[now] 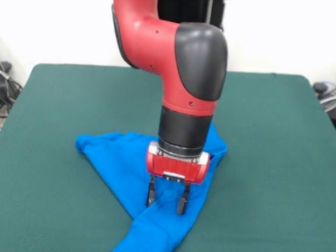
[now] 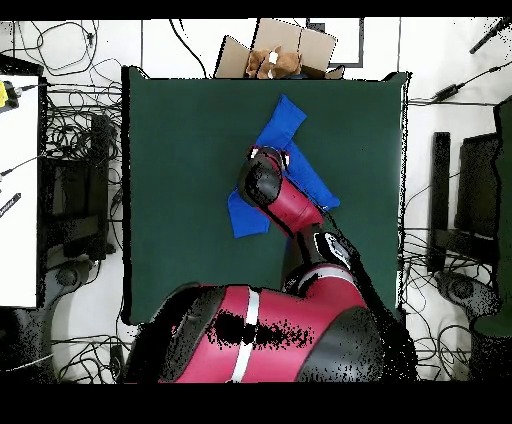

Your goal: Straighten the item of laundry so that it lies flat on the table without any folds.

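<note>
The bright blue T-shirt (image 1: pixel 113 157) lies bunched and folded on the dark green table (image 1: pixel 57 99), near the front middle, with one end running off the picture's lower edge. No white lettering shows. My gripper (image 1: pixel 166 197) points down at a slant onto the shirt. It is open, its two fingers (image 1: pixel 151 193) standing apart on either side of a raised ridge of fabric. In the overhead view the shirt (image 2: pixel 283 122) spreads in a crooked shape at the table's (image 2: pixel 180 150) middle, and the arm covers its centre and the gripper.
A cardboard box (image 2: pixel 275 55) sits just past the table's far edge in the overhead view. Cables and equipment (image 2: pixel 445 200) line both sides. A white desk (image 2: pixel 18 200) stands to the left.
</note>
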`<action>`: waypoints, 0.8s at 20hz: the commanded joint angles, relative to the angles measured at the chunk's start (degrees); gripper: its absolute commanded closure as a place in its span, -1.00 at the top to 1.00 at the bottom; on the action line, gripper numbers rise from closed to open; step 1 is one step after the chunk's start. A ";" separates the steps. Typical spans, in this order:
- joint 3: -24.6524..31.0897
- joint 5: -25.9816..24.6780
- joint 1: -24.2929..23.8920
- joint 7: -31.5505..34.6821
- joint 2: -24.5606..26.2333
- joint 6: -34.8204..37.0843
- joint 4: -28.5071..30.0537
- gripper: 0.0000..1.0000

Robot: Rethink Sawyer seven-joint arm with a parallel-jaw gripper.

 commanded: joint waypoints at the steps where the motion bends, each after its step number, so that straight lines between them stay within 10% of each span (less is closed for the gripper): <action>1: 0.89 3.09 2.70 16.19 3.42 -2.43 -2.78 1.00; 16: -2.29 7.28 7.28 15.59 3.09 0.67 -5.30 1.00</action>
